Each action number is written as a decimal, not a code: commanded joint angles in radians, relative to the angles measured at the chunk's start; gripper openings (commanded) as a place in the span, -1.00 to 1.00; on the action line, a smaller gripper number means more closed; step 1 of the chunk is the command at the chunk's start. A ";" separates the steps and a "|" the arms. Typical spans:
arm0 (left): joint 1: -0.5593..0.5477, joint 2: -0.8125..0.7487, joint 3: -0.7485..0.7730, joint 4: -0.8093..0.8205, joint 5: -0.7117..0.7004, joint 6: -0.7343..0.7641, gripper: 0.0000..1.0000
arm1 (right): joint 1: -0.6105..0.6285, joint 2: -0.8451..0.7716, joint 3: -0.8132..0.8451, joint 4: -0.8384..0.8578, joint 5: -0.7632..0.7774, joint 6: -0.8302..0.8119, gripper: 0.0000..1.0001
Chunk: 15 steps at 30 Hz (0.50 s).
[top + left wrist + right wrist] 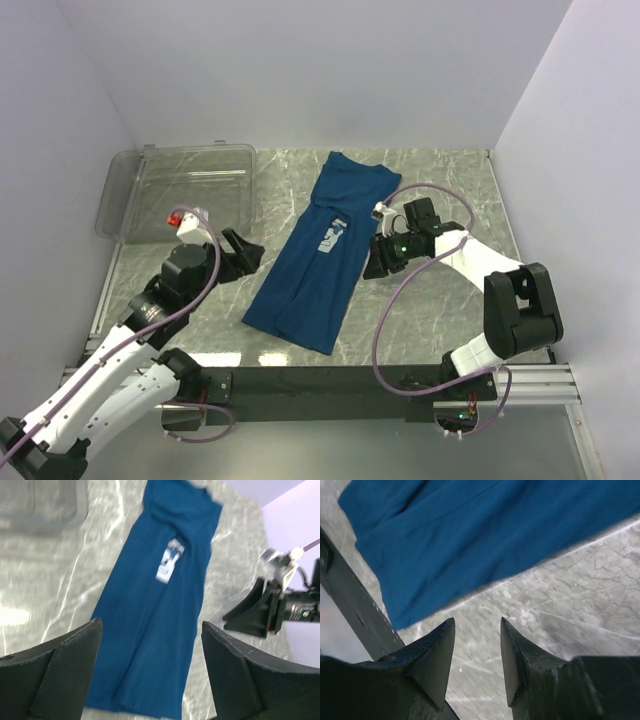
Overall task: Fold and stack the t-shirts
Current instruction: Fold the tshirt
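A dark blue t-shirt (318, 255) lies folded lengthwise into a long strip, running diagonally across the marble table, its pale print (331, 233) partly showing. My left gripper (247, 250) hovers just left of the strip, jaws wide open and empty. In the left wrist view the t-shirt (155, 600) fills the space between the left gripper's (152, 630) fingers below. My right gripper (378, 262) sits just right of the strip, open with nothing between its fingers. In the right wrist view the right gripper (477, 625) hangs over bare marble, beside the t-shirt's (470, 530) edge.
A clear plastic bin (180, 185) stands at the back left, also in the left wrist view as the bin (40, 505). A black rail (320, 380) runs along the near table edge. Grey walls enclose the table on three sides.
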 commanded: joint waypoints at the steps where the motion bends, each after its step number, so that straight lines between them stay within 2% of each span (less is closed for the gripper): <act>1: -0.001 -0.035 -0.044 -0.060 0.022 -0.064 0.70 | 0.009 0.007 -0.028 0.125 0.048 0.132 -0.02; 4: -0.001 -0.037 -0.075 -0.092 0.044 -0.087 0.69 | 0.010 0.019 -0.046 0.188 0.048 0.217 0.00; 10: -0.002 -0.041 -0.147 -0.114 0.062 -0.125 0.68 | -0.010 0.021 -0.032 0.239 0.102 0.254 0.01; 15: -0.001 -0.027 -0.213 -0.083 0.091 -0.165 0.66 | -0.111 0.091 0.064 0.271 0.123 0.327 0.01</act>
